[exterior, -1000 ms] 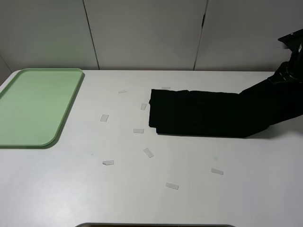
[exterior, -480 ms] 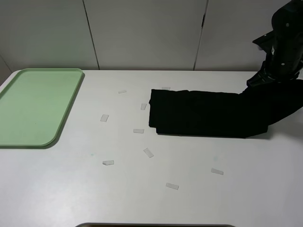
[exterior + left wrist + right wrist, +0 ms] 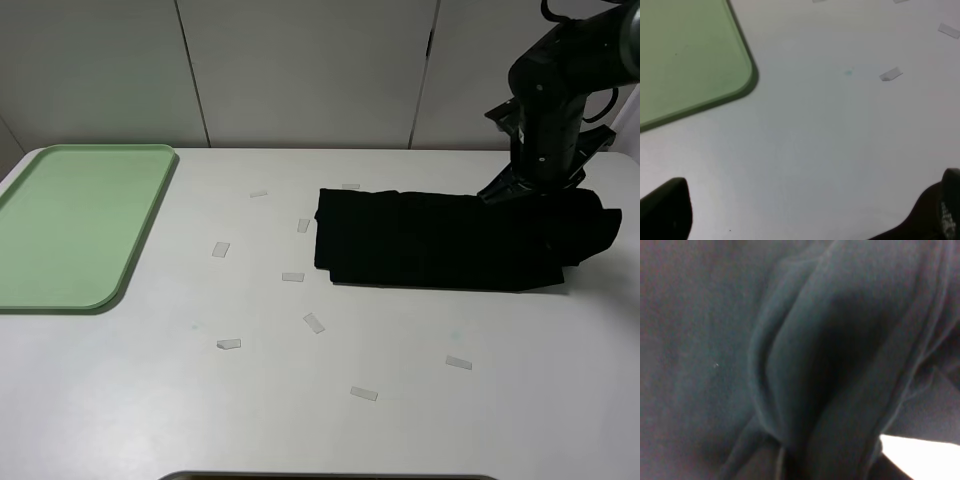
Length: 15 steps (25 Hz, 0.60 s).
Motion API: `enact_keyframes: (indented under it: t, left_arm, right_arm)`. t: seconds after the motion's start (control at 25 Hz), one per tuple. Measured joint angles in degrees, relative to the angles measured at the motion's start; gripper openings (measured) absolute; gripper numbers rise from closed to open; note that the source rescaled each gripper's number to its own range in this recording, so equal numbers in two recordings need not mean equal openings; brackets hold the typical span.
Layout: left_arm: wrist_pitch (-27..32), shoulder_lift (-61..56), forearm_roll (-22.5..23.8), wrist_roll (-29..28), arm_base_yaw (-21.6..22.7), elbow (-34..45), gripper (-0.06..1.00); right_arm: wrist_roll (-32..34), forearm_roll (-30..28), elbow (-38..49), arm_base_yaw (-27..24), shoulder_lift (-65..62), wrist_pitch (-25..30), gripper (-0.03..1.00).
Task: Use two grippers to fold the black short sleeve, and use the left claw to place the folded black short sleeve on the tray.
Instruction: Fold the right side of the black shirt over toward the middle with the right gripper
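The black short sleeve (image 3: 430, 240) lies as a long folded black strip right of the table's middle, its right end held up (image 3: 585, 225). My right gripper (image 3: 503, 188) comes down from the glossy black arm (image 3: 548, 110) above the strip's far edge and is shut on the cloth. The right wrist view is filled with folds of black cloth (image 3: 790, 360), and the fingers are hidden. My left gripper (image 3: 802, 215) is open and empty over bare table; it is out of the high view. The light-green tray (image 3: 70, 225) lies empty at far left, and one of its corners shows in the left wrist view (image 3: 685, 55).
Several small pale tape strips (image 3: 314, 322) are scattered on the white table between the tray and the shirt; several show in the left wrist view (image 3: 890, 74). Grey wall panels (image 3: 300, 70) stand behind the table.
My right arm has swung in from the right edge toward the left, carrying the shirt's lifted right end over and down; that end is still held up in my gripper.
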Motion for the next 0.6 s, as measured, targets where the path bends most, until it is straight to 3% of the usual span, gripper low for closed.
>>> enact_keyframes:
  t: [0.2,0.4,0.6]
  left_arm:
    - [0.0,0.0,0.0,0.0,0.0,0.0,0.98]
    - [0.0,0.0,0.0,0.0,0.0,0.0,0.98]
    - [0.0,0.0,0.0,0.0,0.0,0.0,0.98]
  right_arm:
    - [1.28,1.38,-0.18,0.0,-0.31,0.0,0.88]
    - [-1.43,6.92,-3.99,0.0,-3.35,0.23,0.99]
    - [-2.01,5.07,-8.41,0.0,-6.41,4.7,1.0]
